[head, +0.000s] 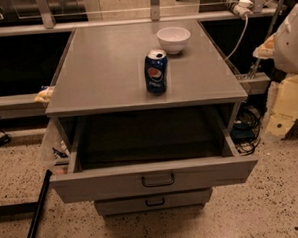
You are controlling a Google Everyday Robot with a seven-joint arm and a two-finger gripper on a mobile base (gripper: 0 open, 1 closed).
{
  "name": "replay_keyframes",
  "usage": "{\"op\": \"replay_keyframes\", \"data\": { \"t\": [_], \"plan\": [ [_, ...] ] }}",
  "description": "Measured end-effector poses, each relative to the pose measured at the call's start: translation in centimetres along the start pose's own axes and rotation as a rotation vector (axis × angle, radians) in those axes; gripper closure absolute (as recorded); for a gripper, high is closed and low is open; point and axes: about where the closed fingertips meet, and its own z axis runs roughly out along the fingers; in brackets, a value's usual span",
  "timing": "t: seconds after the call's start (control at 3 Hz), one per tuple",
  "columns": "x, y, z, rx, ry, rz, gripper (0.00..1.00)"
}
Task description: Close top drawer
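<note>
Nearest, a black pole (36,212) slants across the speckled floor at lower left, and a lower drawer (153,202) sits shut beneath the top drawer (107,183). The top drawer is pulled well out of the grey cabinet (106,68), with a flat grey front, a small black handle (157,180) and a dark interior whose contents cannot be made out. Nothing stands before its front; tangled cables (247,128) lie to its right, and the pale gripper (286,106) hangs at the right edge, well apart, open or closed I cannot tell. Farther back, a blue Pepsi can (156,71) stands upright on the cabinet top, with a white bowl (174,39) just behind it.
</note>
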Motion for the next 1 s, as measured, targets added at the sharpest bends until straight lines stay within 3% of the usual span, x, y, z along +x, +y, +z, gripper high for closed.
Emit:
{"op": "replay_keyframes", "data": {
  "t": [0.33, 0.67, 1.0],
  "plan": [
    [0.0, 0.0, 0.0, 0.000, 0.000, 0.000, 0.00],
    [0.0, 0.0, 0.0, 0.000, 0.000, 0.000, 0.19],
    [0.0, 0.9, 2.1, 0.006, -0.034, 0.012, 0.42]
  ]
}}
